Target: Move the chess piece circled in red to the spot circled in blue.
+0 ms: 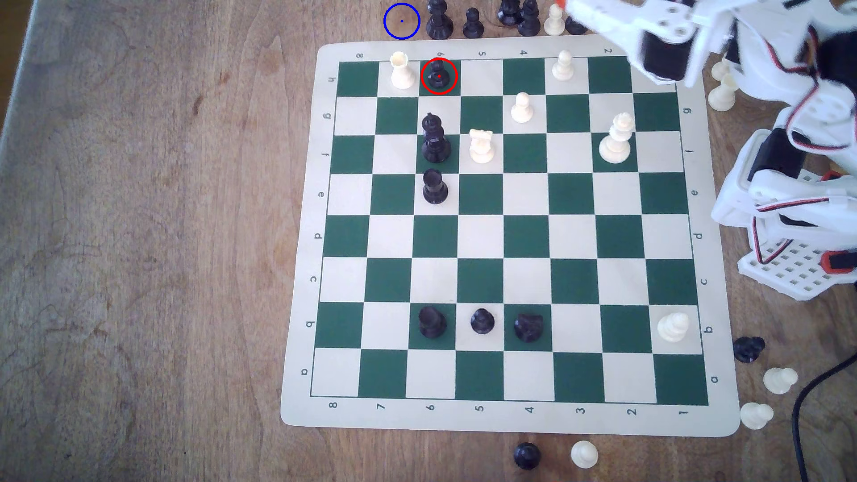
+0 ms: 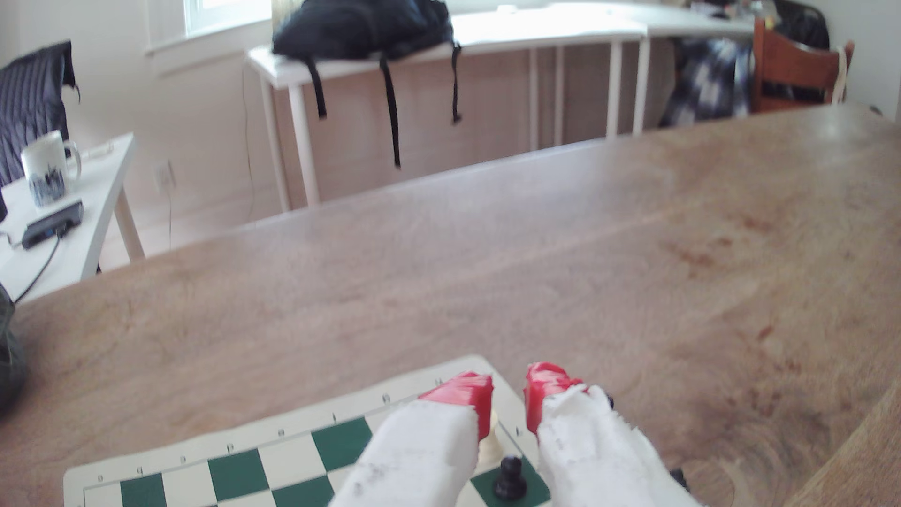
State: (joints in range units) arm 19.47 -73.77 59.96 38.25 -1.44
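Wooden table (image 1: 139, 231) carries a green-and-cream chess mat (image 1: 510, 419), corner also seen in the wrist view (image 2: 244, 441).

SO-100 arm (image 1: 668, 41) reaches in from the exterior view's upper right, blurred, over the mat's far right corner. It is well apart from the target.

Row of captured pieces stands on bare wood beyond the mat's far edge. The blue ring (image 1: 401, 21) sits at that row's left end in the exterior view, just beside a tall black piece (image 1: 438, 21). Nothing stands inside the ring.

Black pawn (image 1: 438, 76) stands upright on a green square in row h, column 6, inside the red ring. A white rook (image 1: 400, 70) occupies the next square to its left in the exterior view. Same pawn shows in the wrist view (image 2: 510, 477), low between the fingers.

Gripper (image 2: 507, 392): red-tipped fingers (image 2: 460, 390) parted, empty, nothing between them.

Progress: judged at approach only. Pawn untouched. Remaining: descend, close on pawn, lift, carry off the mat to the blue ring, release.
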